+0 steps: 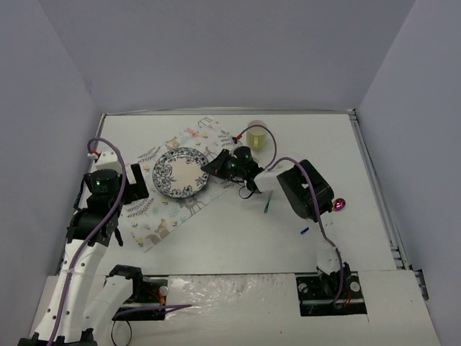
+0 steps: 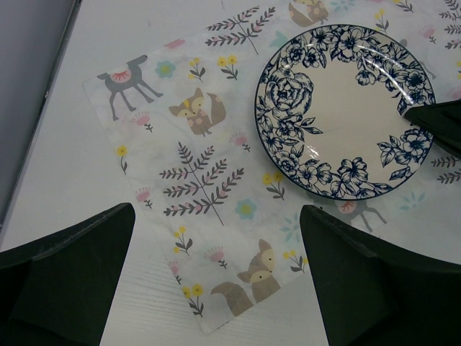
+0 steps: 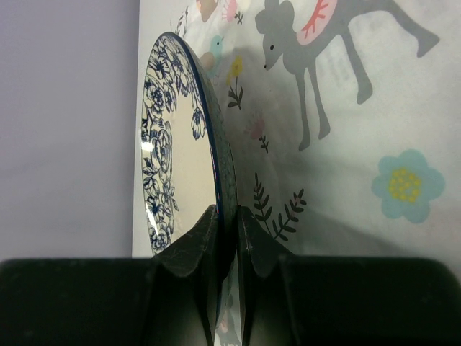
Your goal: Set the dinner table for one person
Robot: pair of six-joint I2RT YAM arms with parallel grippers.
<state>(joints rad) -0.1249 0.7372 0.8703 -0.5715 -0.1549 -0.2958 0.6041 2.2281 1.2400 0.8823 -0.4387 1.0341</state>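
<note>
A plate with a blue floral rim point(image 1: 181, 173) lies on the animal-print placemat point(image 1: 162, 220), which lies askew on the white dinner table point(image 1: 317, 144). My right gripper point(image 1: 214, 167) is shut on the plate's right rim. In the right wrist view its fingers point(image 3: 194, 245) pinch the rim of the plate point(image 3: 180, 144) edge-on over the placemat point(image 3: 346, 108). My left gripper point(image 1: 137, 182) is open and empty, hovering over the placemat's near-left part point(image 2: 194, 166). The left wrist view shows the plate point(image 2: 346, 108) ahead to the right, with the right gripper's fingers point(image 2: 439, 122) on its edge.
A yellowish cup point(image 1: 258, 137) stands at the back, just right of the placemat. A thin green item point(image 1: 269, 202) and a small blue item point(image 1: 305, 231) lie on the table right of the placemat. Grey walls enclose the table on three sides.
</note>
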